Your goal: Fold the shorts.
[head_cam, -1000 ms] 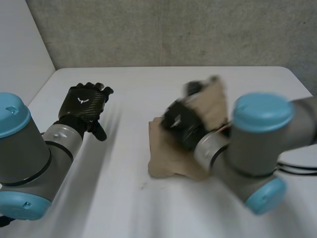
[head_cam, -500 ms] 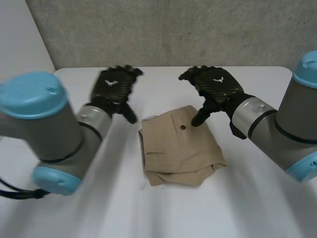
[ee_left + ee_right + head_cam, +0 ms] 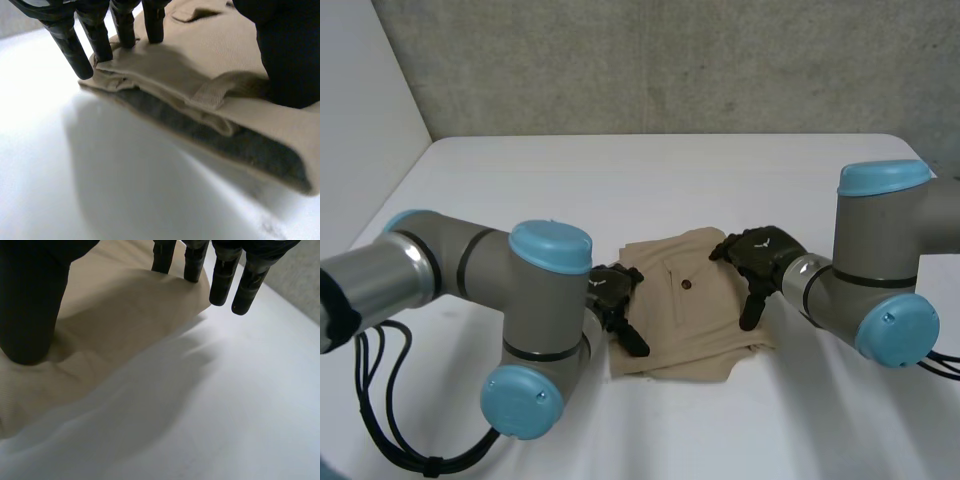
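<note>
Centrally, folded tan shorts [image 3: 688, 312] on white table [image 3: 520, 190]; left hand [image 3: 612, 290] and right hand [image 3: 765, 252] press opposite edges, fingers straight, apart.

A white table [image 3: 720, 180] is stretching across the foreground, its smooth top reaching back to a rough grey concrete wall [image 3: 670, 60]. The wall is running the full width behind the table, showing mottled patches and small specks. On the left, a plain white panel [image 3: 360, 100] is standing upright, meeting the grey wall in a corner. Soft, even light is falling over everything, giving the tabletop a faint sheen.
</note>
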